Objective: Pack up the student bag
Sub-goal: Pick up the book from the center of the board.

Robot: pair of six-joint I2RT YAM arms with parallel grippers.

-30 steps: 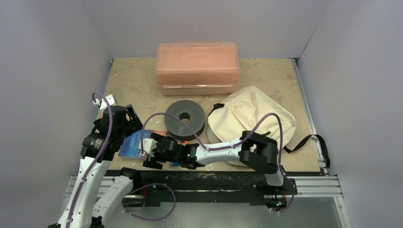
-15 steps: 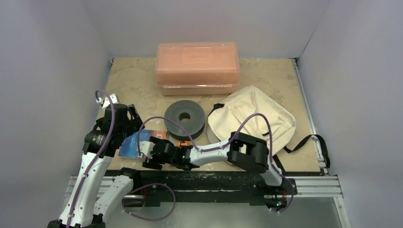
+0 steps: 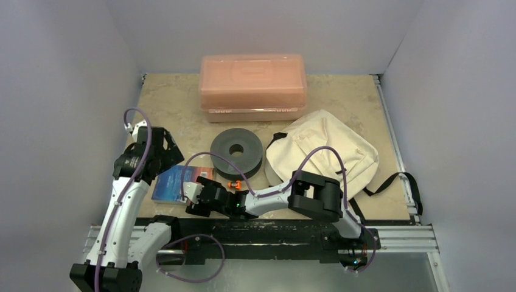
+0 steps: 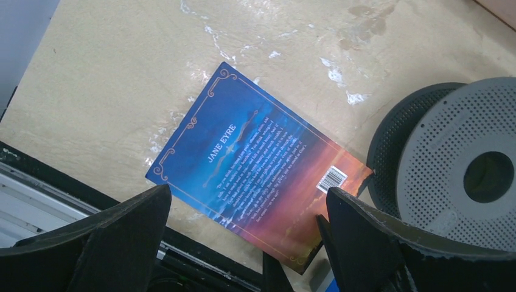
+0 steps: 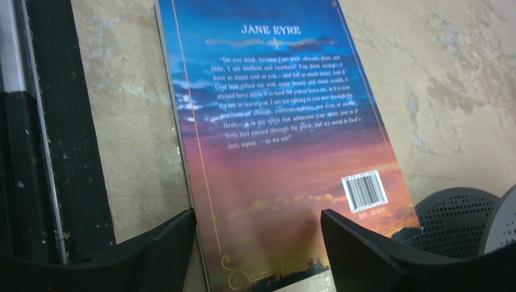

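The student bag point(image 3: 328, 152), a soft cream backpack, lies flat on the right half of the tabletop point(image 3: 176, 103), nearer its near edge than its far one, with a black strap point(image 3: 398, 180) trailing off toward the right edge. Just to its left sits the grey disc point(image 3: 237, 151), a perforated spool with a hole through its middle, close to the bag's side. Behind both, against the middle of the far edge, stands the salmon-pink box point(image 3: 252, 88) with its lid on. Left of the disc, by the near edge toward the near-left corner, a book point(image 4: 261, 176) lies flat with its back cover up; it is blue fading to orange, titled "Jane Eyre", with a barcode at one corner, and that corner reaches the disc's rim. The right tool point(image 5: 258, 243) is low at the book's near end, its fingers point(image 5: 164, 249) spread apart with the cover showing between them; whether they touch the book cannot be told. The left tool point(image 4: 243, 219) hangs above the same book from the left side, jaws wide apart and holding nothing.
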